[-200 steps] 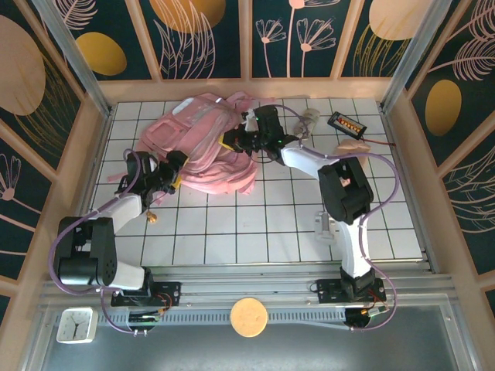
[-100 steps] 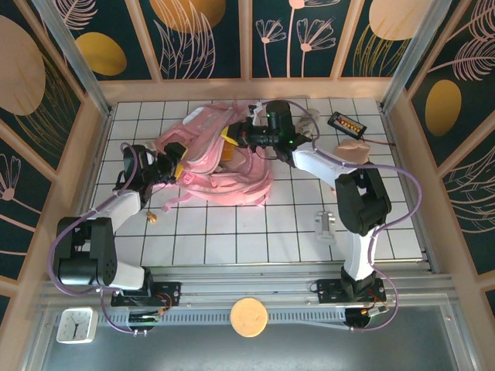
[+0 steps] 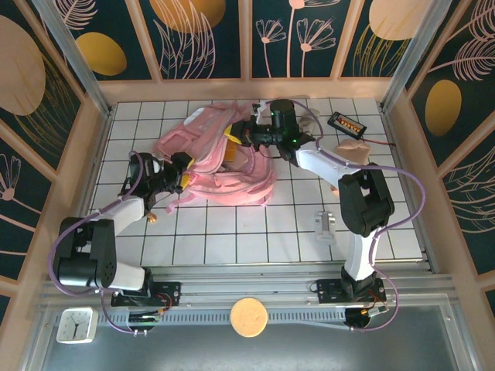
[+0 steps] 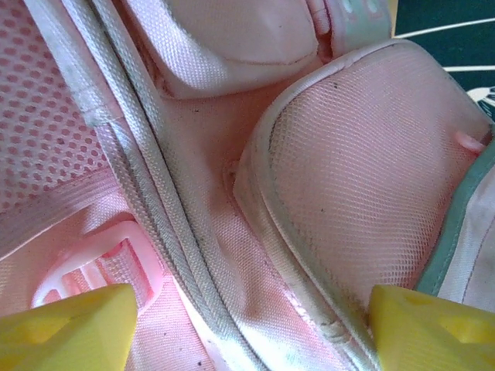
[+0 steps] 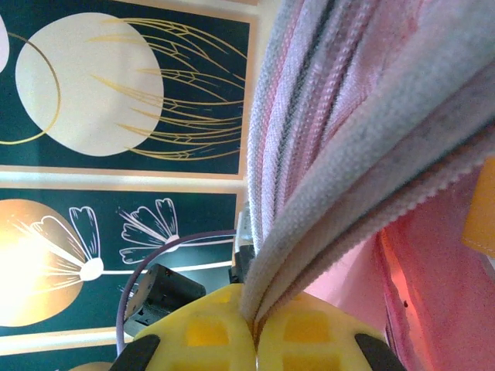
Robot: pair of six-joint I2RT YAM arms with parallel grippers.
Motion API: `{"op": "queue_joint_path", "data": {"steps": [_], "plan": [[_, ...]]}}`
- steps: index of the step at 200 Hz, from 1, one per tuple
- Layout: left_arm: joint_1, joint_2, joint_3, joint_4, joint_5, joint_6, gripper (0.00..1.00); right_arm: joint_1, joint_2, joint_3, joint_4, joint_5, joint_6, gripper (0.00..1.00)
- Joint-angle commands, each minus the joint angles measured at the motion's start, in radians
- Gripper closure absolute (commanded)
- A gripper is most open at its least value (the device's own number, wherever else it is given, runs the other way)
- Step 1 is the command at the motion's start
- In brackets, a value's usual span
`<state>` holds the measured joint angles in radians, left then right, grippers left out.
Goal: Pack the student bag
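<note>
The student bag [image 3: 220, 166], a large soft pink backpack, lies crumpled at the back middle of the tiled table. My right gripper [image 3: 238, 139] is shut on the bag's grey-piped edge [image 5: 325, 193] and holds it lifted; the yellow fingers [image 5: 205, 332] pinch the trim between them. My left gripper [image 3: 180, 171] is at the bag's left side. Its yellow fingertips [image 4: 69, 328] stand wide apart over the pink fabric, a grey-edged strap [image 4: 155, 209] and a pink buckle [image 4: 93, 259], and they are open.
A black case with coloured pieces [image 3: 346, 124] and a peach pouch [image 3: 354, 148] lie at the back right. A small clear object [image 3: 323, 224] sits right of centre, and a small brown object [image 3: 152, 218] near the left arm. Wooden walls close in the table.
The right gripper has raised the bag's edge and carried it back and to the right, dragging the bag rightward. The left gripper has moved in onto the bag and its jaws have narrowed a little.
</note>
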<state>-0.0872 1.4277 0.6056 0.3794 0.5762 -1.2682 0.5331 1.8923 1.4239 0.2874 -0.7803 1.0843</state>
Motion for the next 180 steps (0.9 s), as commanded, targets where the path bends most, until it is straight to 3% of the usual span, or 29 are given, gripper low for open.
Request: {"op": "queue_joint_path", "data": {"steps": [1, 46, 70, 77, 93, 105, 119, 133, 155, 180], "plan": [[-0.042, 0.057, -0.024, 0.113, 0.003, -0.089, 0.28, -0.001, -0.1, 0.003, 0.119, -0.041, 0.02, 1.0], [-0.091, 0.147, 0.007, 0.269, -0.043, -0.183, 0.61, 0.001, -0.127, -0.025, 0.116, -0.051, 0.023, 1.0], [-0.092, 0.146, 0.035, 0.269, -0.052, -0.18, 1.0, -0.012, -0.14, -0.055, 0.104, -0.062, 0.013, 1.0], [-0.092, 0.145, 0.04, 0.269, -0.05, -0.181, 1.0, -0.023, -0.151, -0.062, 0.069, -0.06, -0.011, 1.0], [-0.092, 0.142, 0.049, 0.274, -0.042, -0.191, 1.0, -0.061, -0.197, -0.059, -0.195, 0.022, -0.208, 0.57], [-0.092, 0.133, 0.048, 0.292, -0.037, -0.212, 1.0, -0.076, -0.233, -0.026, -0.458, 0.165, -0.418, 0.43], [-0.093, 0.117, 0.05, 0.308, -0.04, -0.245, 1.0, -0.063, -0.259, 0.015, -0.702, 0.324, -0.614, 0.41], [-0.099, 0.1, 0.069, 0.297, -0.037, -0.259, 1.0, -0.015, -0.292, 0.026, -0.831, 0.442, -0.728, 0.42], [-0.112, 0.078, 0.123, 0.23, -0.035, -0.241, 1.0, 0.115, -0.339, 0.008, -0.9, 0.596, -0.79, 0.45], [-0.127, 0.064, 0.141, 0.223, -0.033, -0.258, 1.0, 0.236, -0.308, 0.014, -0.912, 0.669, -0.787, 0.5]]}}
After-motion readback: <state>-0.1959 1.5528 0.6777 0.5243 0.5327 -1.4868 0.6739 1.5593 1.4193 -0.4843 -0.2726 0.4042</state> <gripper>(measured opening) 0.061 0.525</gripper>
